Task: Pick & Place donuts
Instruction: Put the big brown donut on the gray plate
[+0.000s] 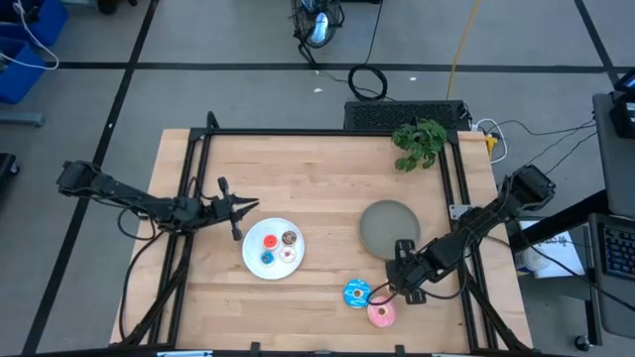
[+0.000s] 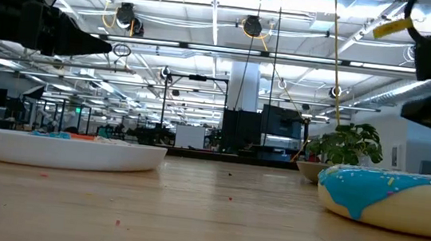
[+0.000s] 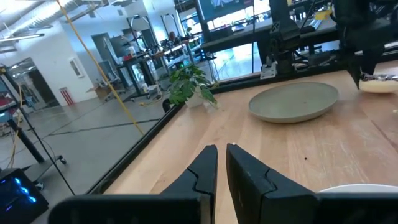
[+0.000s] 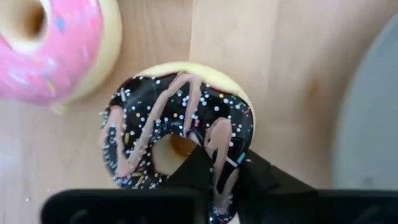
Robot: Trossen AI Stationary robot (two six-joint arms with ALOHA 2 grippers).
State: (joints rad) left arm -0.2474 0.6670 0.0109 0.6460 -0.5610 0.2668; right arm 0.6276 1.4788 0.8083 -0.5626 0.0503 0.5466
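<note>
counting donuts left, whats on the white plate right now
The white plate holds four tiny donuts: red, brown, blue and pale pink. From table height its rim hides most of them. The left gripper waits beside it, fingers shut.

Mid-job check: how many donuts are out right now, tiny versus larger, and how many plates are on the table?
Tiny toy donuts, on the white round plate: 4 (red ring, brown ring, blue ring, pale pink ring)
Larger toy donuts: 3 (blue-iced donut, pink-iced donut, brown sprinkled donut held by the right gripper)
Round plates: 2 (white, grey plate)
Total: 9
</note>
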